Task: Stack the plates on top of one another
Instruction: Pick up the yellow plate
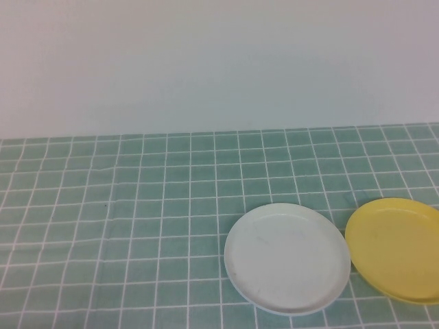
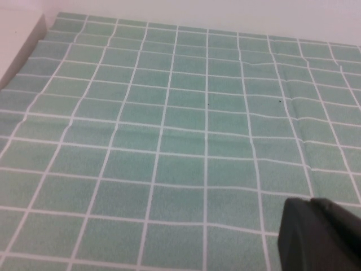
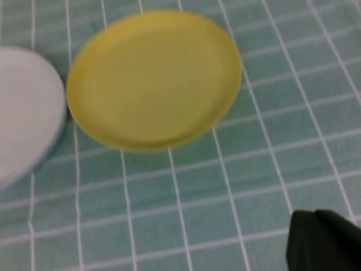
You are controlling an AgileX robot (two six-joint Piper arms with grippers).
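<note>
A white plate [image 1: 287,258] lies flat on the green checked cloth near the front, right of the middle. A yellow plate [image 1: 401,248] lies just to its right, partly cut off by the picture's edge; the two rims are close together. The right wrist view shows the yellow plate [image 3: 155,79] and the white plate [image 3: 25,107], with a light blue edge [image 3: 49,153] under the white plate's rim. My right gripper [image 3: 315,212] hovers over bare cloth near the yellow plate, shut and holding nothing. Over bare cloth, away from any plate, my left gripper [image 2: 311,199] is shut and holds nothing. Neither arm shows in the high view.
The green checked tablecloth [image 1: 137,205] covers the table up to a plain white wall [image 1: 206,62] at the back. In the left wrist view a white surface [image 2: 17,39] borders the cloth's edge.
</note>
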